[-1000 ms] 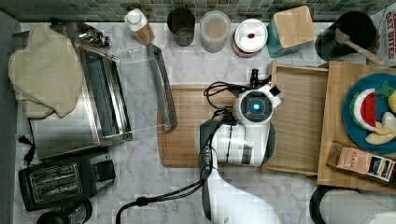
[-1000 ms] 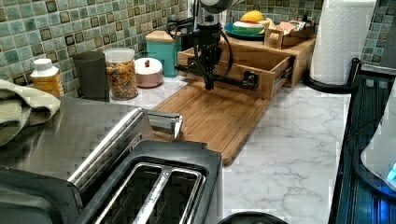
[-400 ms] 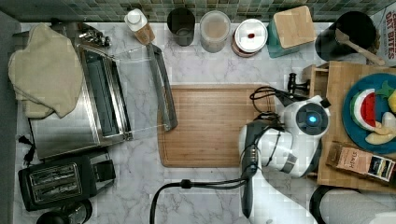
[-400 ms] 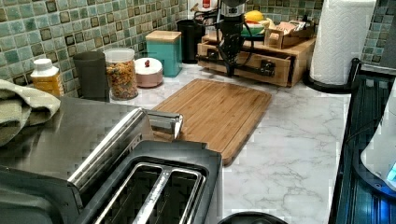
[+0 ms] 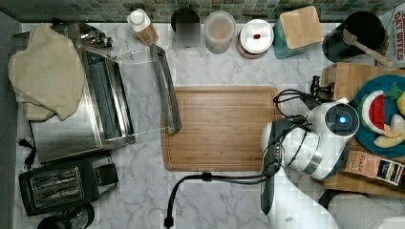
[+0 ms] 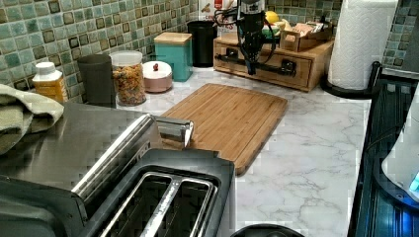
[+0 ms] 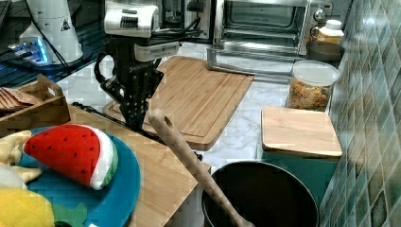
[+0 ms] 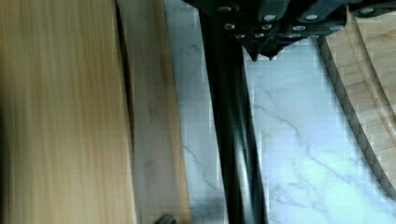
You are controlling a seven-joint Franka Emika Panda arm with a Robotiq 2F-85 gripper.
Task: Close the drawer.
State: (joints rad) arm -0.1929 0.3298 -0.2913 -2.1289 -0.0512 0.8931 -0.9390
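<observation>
**Drawer pushed in, gripper at the handle**

We see a marble kitchen counter backed by a green mosaic tile wall. Going from the top view's left to its right: a beige cloth lies over a toaster oven whose glass door hangs open, with a black toaster below it. Along the wall stand a bottle, a dark cup, a cereal jar, a pink lidded tin and a teal canister with a wooden lid. A bamboo cutting board lies in the middle of the counter.

Further right, the white arm reaches toward the wooden cabinet block, which carries a blue plate with a toy watermelon slice. A black pot with a wooden spoon stands by the cabinet block.

In the left view the drawer sits pushed in, its front about flush with the cabinet block's face, and its long black handle runs across the front. The gripper hangs pointing down at that handle. In the wrist view the dark handle bar passes just beside the fingertips, which stand close together with hardly a gap; we cannot tell whether they rest against the bar. In the right view the gripper comes down at the edge of the cabinet block's top, just beside the cutting board.
</observation>
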